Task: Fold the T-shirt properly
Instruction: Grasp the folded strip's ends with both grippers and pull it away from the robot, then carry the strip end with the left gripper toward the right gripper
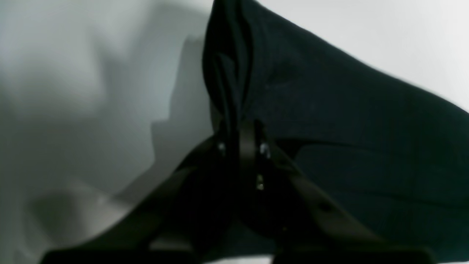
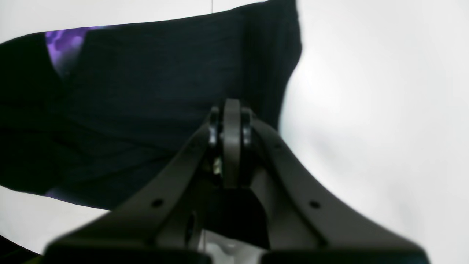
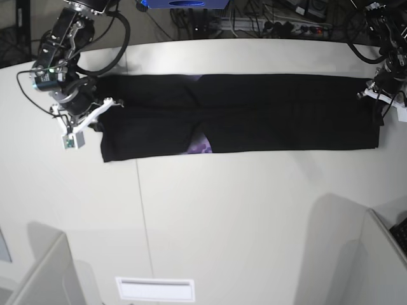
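The black T-shirt (image 3: 254, 114) lies stretched out as a long folded band across the far half of the white table (image 3: 222, 216). A bit of purple print (image 3: 202, 146) peeks out at its near edge and shows in the right wrist view as purple print (image 2: 62, 44). My right gripper (image 3: 107, 107) is at the band's left end, shut on the black T-shirt (image 2: 146, 91), its tips (image 2: 231, 110) pinching the cloth edge. At the band's right end my left gripper (image 3: 376, 95) is shut on a bunched fold of the T-shirt (image 1: 329, 110), with its tips (image 1: 243, 126) buried in cloth.
Cables and a blue box (image 3: 184, 3) line the table's far edge. A white slot plate (image 3: 154, 289) sits at the near edge. Grey partition panels rise at the near left (image 3: 38, 273) and near right (image 3: 381, 254) corners.
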You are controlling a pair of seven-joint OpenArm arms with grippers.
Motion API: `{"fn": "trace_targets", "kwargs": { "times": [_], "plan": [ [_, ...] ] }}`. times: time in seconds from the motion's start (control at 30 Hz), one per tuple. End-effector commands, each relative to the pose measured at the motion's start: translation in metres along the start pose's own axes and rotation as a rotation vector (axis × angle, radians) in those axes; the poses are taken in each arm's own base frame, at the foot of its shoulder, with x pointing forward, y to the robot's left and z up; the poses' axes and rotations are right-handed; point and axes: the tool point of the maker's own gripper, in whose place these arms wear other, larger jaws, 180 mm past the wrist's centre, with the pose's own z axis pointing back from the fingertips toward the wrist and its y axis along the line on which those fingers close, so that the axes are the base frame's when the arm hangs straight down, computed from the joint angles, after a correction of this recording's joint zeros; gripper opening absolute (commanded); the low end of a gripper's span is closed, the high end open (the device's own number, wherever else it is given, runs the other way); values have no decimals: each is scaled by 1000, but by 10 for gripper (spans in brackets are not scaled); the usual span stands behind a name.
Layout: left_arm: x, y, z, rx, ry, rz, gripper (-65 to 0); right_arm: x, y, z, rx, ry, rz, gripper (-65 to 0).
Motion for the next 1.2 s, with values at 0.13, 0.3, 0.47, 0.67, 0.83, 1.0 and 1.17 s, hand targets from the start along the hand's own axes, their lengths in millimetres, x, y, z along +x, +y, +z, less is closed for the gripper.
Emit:
{"fn": "trace_targets", "kwargs": {
  "times": [0.13, 0.3, 0.47, 0.67, 0.83, 1.0, 1.17],
  "plan": [
    [26, -19, 19, -22, -70, -105, -650, 15, 1, 4, 4, -50, 10, -650],
    [29, -48, 31, -68, -89, -178, -650, 14, 0, 4, 3, -49, 7, -650],
    [17, -90, 29, -166, -60, -243, -650, 14, 1, 4, 4, -49, 6, -650],
    [-12, -131, 16, -259, 11, -207, -650, 12, 0, 4, 2, -44, 6, -650],
    [-26, -174, 5, -348, 55, -192, -650, 8, 0, 4, 2, -34, 4, -650],
    [-35, -209, -1, -426, 80, -198, -650, 7, 0, 4, 1, -32, 2, -650],
    [-44, -240, -4, -483, 106, -180, -650, 7, 0, 4, 1, -32, 2, -650]
  ]
}}
